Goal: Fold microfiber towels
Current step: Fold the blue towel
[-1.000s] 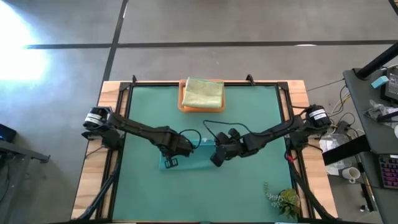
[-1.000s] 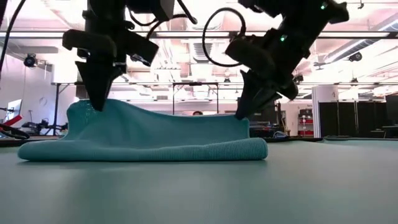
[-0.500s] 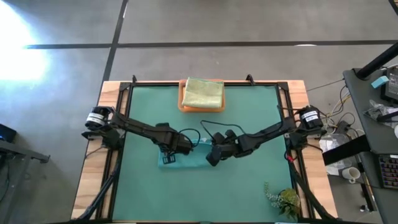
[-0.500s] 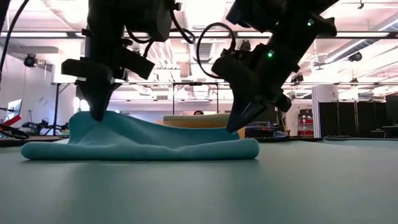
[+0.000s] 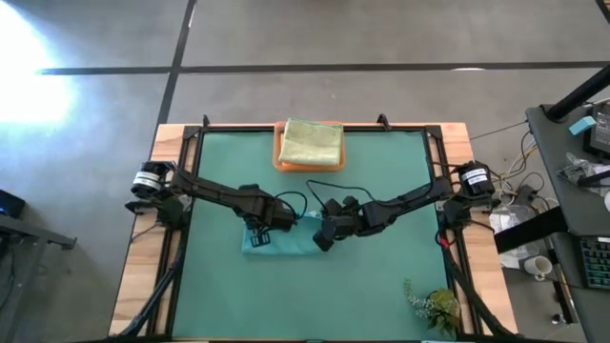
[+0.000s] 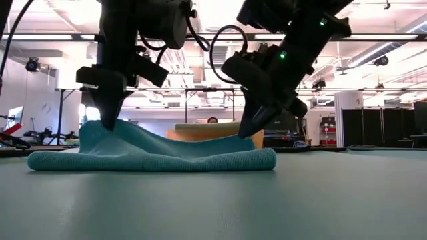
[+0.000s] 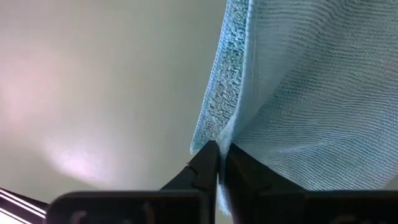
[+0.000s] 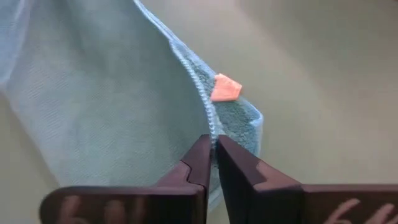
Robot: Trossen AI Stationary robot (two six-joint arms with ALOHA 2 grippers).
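Observation:
A teal microfiber towel (image 5: 286, 243) lies doubled over on the green mat (image 5: 381, 276), a little nearer than the middle. Its upper layer (image 6: 167, 143) rises at both ends to my grippers and sags between them. My left gripper (image 6: 107, 125) is shut on the towel's left end. My right gripper (image 6: 245, 131) is shut on its right end. A pale green folded towel (image 5: 311, 143) rests in the orange tray (image 5: 280, 160) at the far edge. My left gripper pinches the hemmed edge (image 7: 225, 127) of the towel's upper layer between its two fingers, at the towel's left end. The fingers point steeply down from above. The lower layer (image 6: 60, 160) lies on the mat. My right gripper pinches the hemmed edge (image 8: 208, 121) of the upper layer between its two fingers, close to the corner with the small orange tag (image 8: 225, 87). The fingers slant down from the table's right side. That end is raised just above the lower layer (image 6: 260, 159).
A small plant sprig (image 5: 434, 305) lies at the mat's near right corner. Black frame rails (image 5: 440, 162) run along both sides of the mat. Open mat lies in front of the towel and to its right.
Both grippers have sunk, still shut on the towel. The left one has drifted toward the far edge and the right one toward the table's left. The held upper layer has come down closer to the lower layer and sags more in the middle.

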